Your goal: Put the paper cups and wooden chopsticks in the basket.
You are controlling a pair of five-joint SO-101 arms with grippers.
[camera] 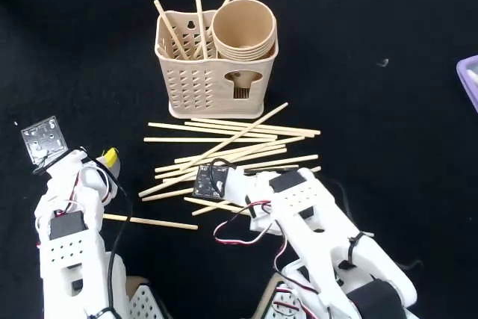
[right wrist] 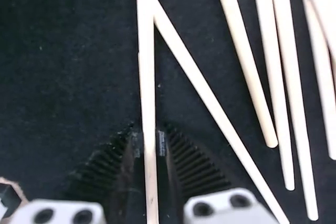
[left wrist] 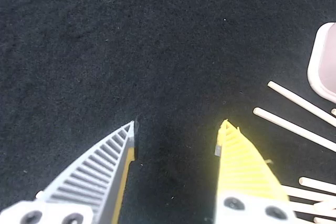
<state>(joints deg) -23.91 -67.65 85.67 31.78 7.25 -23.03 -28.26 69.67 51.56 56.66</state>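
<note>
Black cloth table [camera: 373,147]: plain dark surface; both arms rise from its 6 o'clock edge.
Beige perforated plastic basket [camera: 202,84]: stands upright toward 12 o'clock, split into two compartments.
Tan paper cups [camera: 243,24]: nested as one stack in the basket's 3 o'clock compartment, so that half of the job looks finished.
Stowed wooden chopsticks [camera: 199,16]: a few lean on end in the 9 o'clock compartment.
Loose pale wooden chopsticks [camera: 231,140]: a criss-crossed heap on the cloth just at 6 o'clock of the basket.
Stray chopstick [camera: 149,221]: lies apart at 8 o'clock of the heap, near the left arm.
Right gripper [right wrist: 149,132]: low at the heap's 6 o'clock side, dark ribbed jaws clenched on the held chopstick [right wrist: 147,77]. Taking a single stick probably keeps its neighbours from being dragged along.
Left gripper [left wrist: 178,124]: white and yellow fingers spread, nothing between them, over bare cloth at 9 o'clock of the heap. It is likely kept out of the right arm's way.
Progress: most sticks are not yet in the basket.
</note>
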